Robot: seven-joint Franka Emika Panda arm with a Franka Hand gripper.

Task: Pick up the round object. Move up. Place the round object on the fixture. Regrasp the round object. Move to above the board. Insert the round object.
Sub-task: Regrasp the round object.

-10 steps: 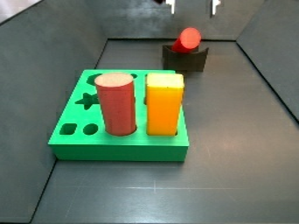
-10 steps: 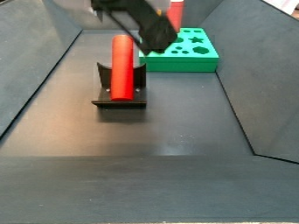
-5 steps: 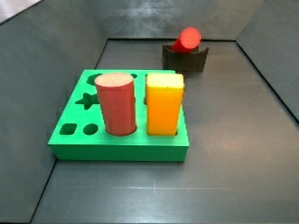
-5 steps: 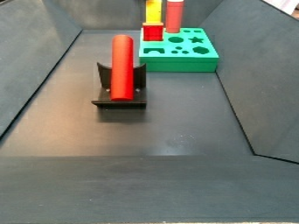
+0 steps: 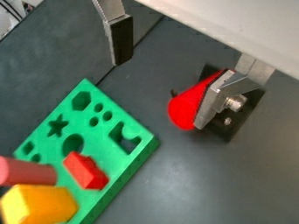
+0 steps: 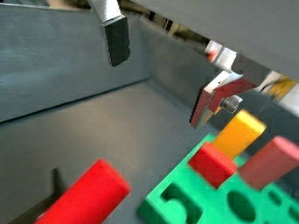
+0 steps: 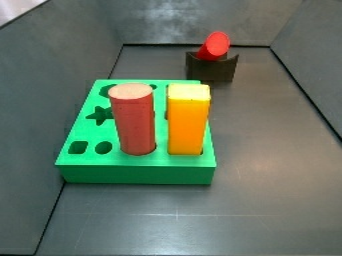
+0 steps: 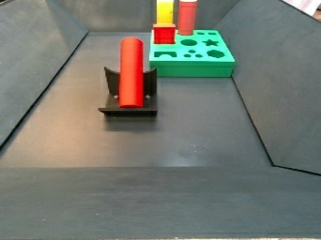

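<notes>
The round object is a glossy red peg lying along the notch of the dark fixture, as both side views show. The green board stands apart from it. My gripper is out of both side views. In both wrist views the gripper hangs open high over the floor, nothing between its fingers. The peg lies below it, beside one finger, and the board is off to one side.
On the board stand a thick salmon cylinder and an orange-yellow block, with a small red block beside them. Sloping grey walls enclose the dark floor.
One second ago the gripper showed in both side views above the fixture. It has since risen out of them. The peg stays on the fixture.
</notes>
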